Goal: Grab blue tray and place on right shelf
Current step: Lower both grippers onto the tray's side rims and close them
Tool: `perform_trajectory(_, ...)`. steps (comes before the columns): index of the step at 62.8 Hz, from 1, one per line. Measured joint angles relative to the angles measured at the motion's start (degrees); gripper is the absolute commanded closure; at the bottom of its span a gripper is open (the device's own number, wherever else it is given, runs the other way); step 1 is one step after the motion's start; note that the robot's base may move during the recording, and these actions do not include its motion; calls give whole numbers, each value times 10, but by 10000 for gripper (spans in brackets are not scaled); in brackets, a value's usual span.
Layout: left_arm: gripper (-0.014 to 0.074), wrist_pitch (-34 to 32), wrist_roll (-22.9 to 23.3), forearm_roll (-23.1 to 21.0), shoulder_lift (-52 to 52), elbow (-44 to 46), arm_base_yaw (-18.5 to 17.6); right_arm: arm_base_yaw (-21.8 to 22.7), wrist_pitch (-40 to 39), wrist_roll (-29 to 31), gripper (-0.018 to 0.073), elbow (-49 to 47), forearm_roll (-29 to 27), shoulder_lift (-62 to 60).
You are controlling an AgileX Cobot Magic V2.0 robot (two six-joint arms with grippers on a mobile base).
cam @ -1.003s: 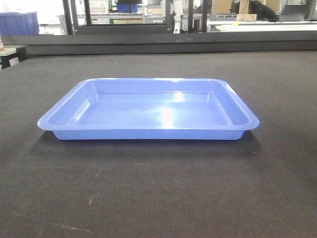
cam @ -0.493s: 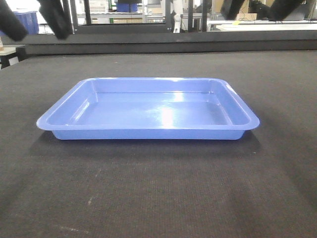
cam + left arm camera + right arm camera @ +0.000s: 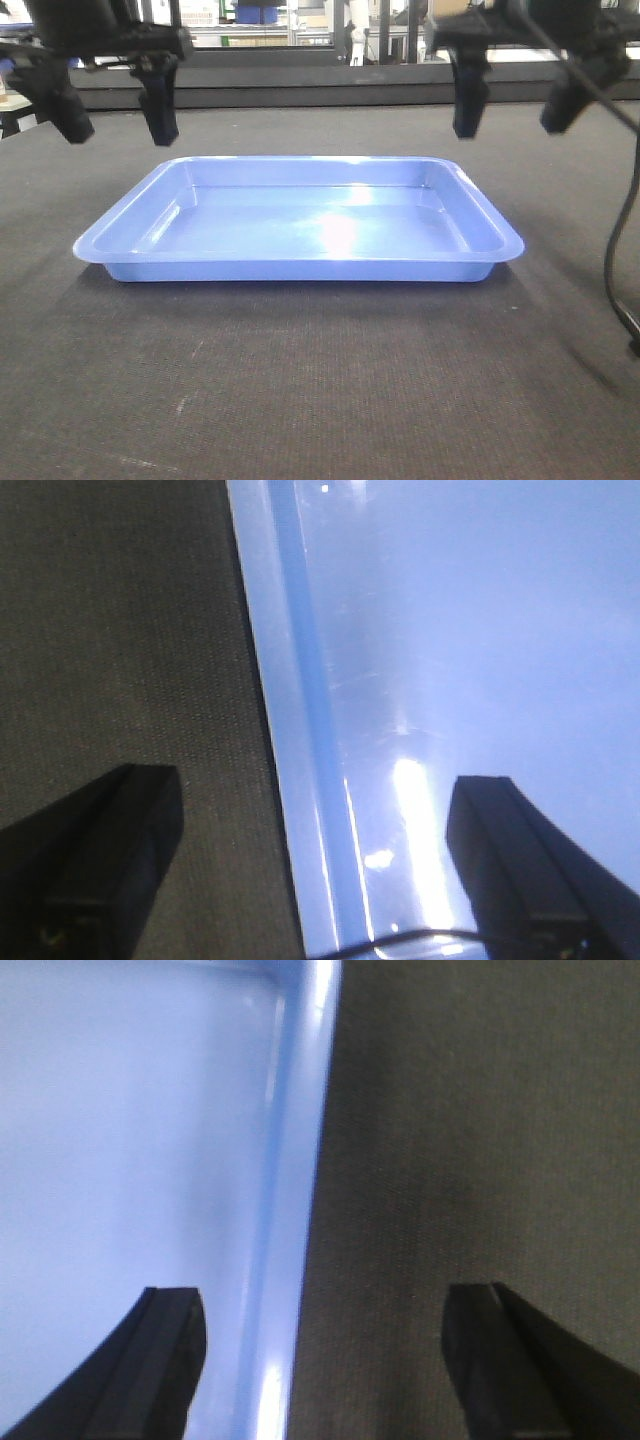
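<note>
Dark textured table (image 3: 320, 400): bears the blue tray (image 3: 300, 225), lying flat, empty, near its middle. Right shelf: not in view. Left gripper (image 3: 118, 130) and right gripper (image 3: 511, 125): both spread wide, holding nothing, poised above the tray's left and right ends. Wrist views show each straddling a rim, one finger over plastic, one over table. Assessment: approach only; descent, grasp, lift, transfer and placing all outstanding

There was one blue tray (image 3: 300, 225), one bench (image 3: 300, 390), and two tools: one left tool (image 3: 118, 130) and one right tool (image 3: 510, 127).
</note>
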State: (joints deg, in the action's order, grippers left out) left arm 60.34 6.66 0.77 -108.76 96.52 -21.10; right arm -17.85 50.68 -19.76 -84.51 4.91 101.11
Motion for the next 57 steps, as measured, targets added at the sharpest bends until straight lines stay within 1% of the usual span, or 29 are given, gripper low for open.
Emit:
perform_trajectory(8, 153, 7, 10, 0, -26, 1, 9, 4, -6, 0, -18, 0, -7, 27)
perform_trajectory(23, 154, 13, 12, 0, -67, 1, 26, 4, -33, 8, -18, 0, -21, 74)
perform_trajectory(42, 154, 5, 14, -11, -90, 1, 26, 3, -57, 9, -18, 0, -25, 101)
perform_trajectory(57, 155, 0, 16, -20, -91, 1, 26, -14, -71, 13, -17, -1, -26, 111)
